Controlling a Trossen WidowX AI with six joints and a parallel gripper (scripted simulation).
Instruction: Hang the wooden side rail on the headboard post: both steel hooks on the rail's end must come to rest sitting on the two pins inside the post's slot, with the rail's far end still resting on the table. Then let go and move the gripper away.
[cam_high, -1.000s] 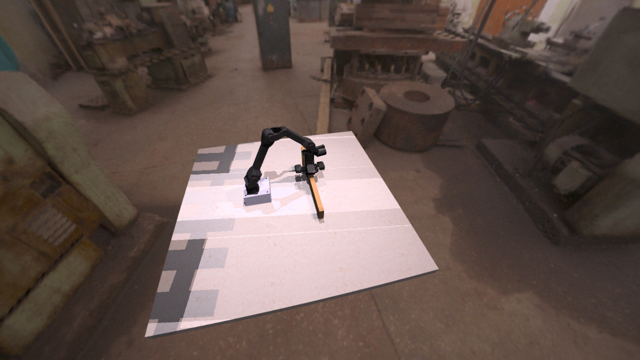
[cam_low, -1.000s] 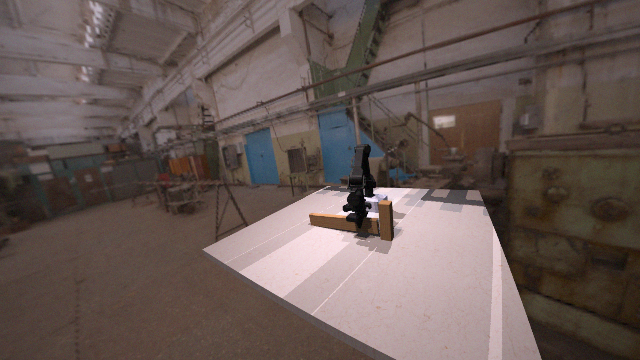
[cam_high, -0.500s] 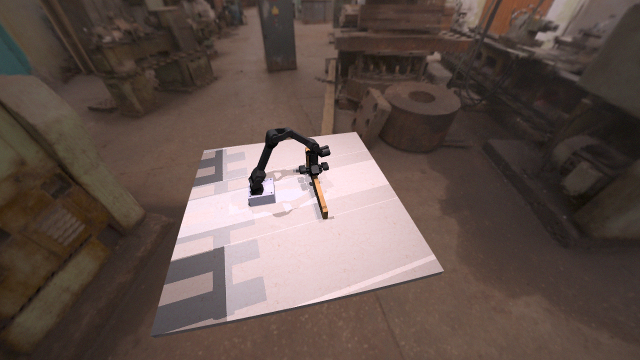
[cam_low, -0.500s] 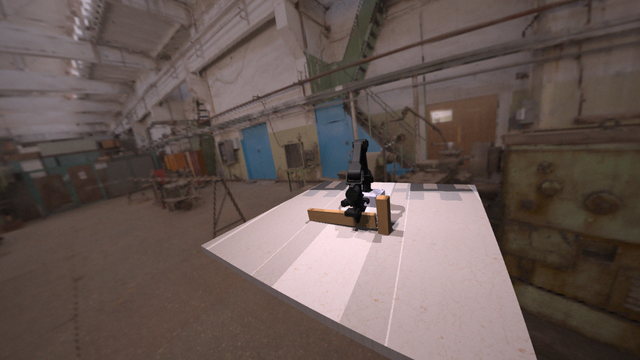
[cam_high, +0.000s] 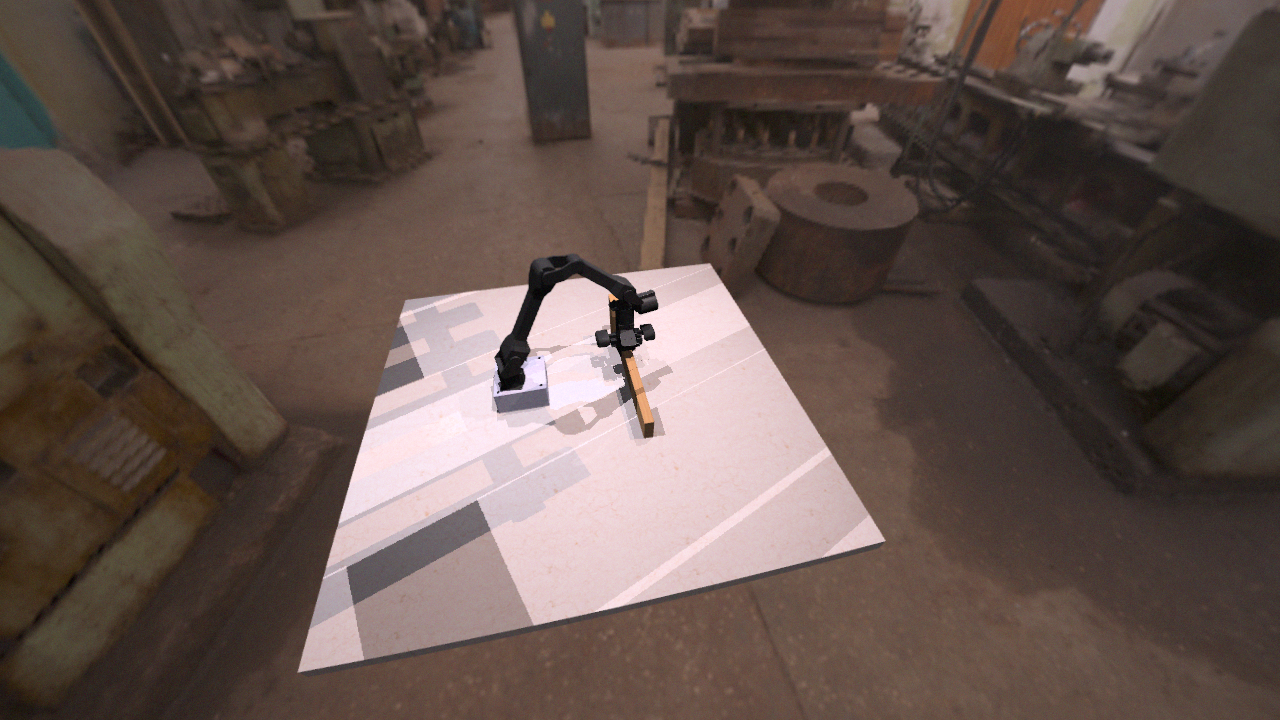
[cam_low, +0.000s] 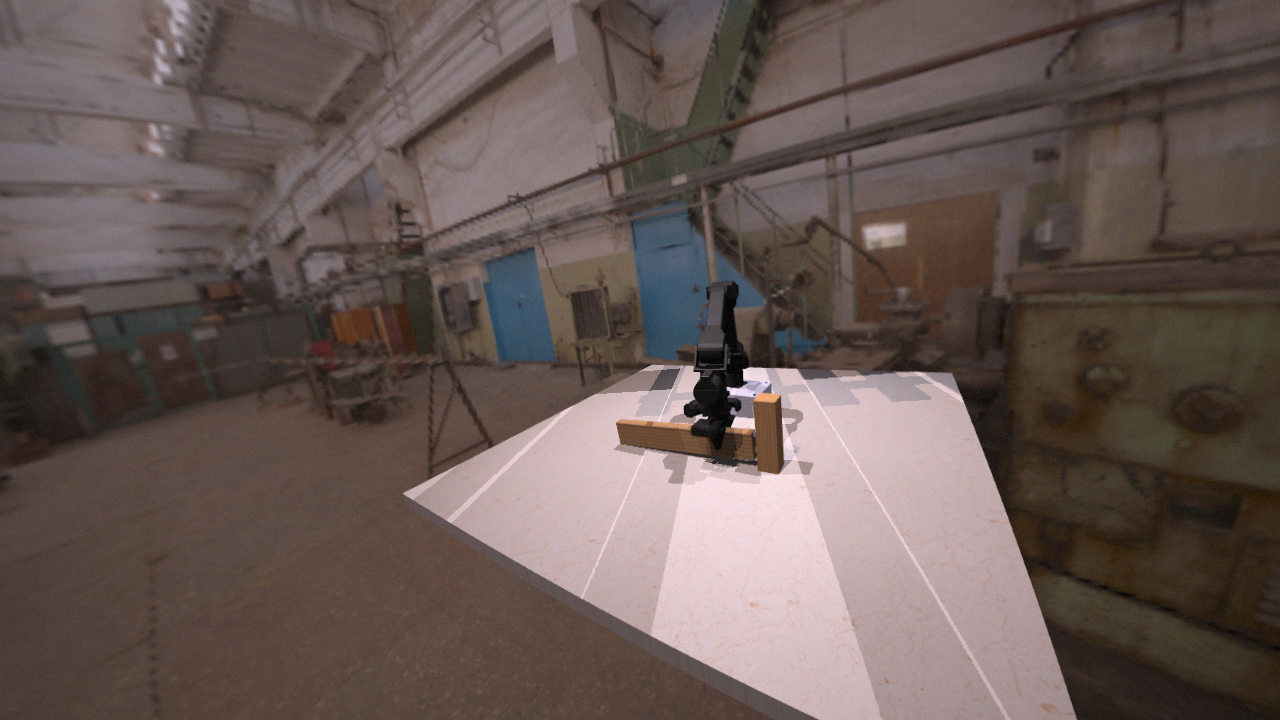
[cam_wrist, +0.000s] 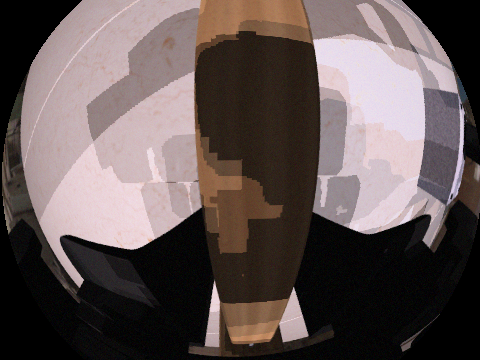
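The wooden side rail (cam_high: 640, 391) (cam_low: 657, 436) (cam_wrist: 257, 100) lies lengthwise, one end close against the upright headboard post (cam_high: 613, 311) (cam_low: 768, 436). Its far end is low at the table (cam_high: 716, 465) (cam_low: 760, 555) and looks to rest on it. My gripper (cam_high: 627, 351) (cam_low: 714, 437) (cam_wrist: 247, 206) points down and is shut on the rail, nearer the post end; in the wrist view its black fingers stand on both sides of the rail. The steel hooks, slot and pins cannot be made out, so I cannot tell whether the hooks sit on the pins.
The arm's pale base block (cam_high: 521, 395) (cam_low: 750, 394) stands on the table to one side of the rail. The arm arches from it over to the rail. The post stands just beyond the gripper in the top view. Patchy shadows cross the table top.
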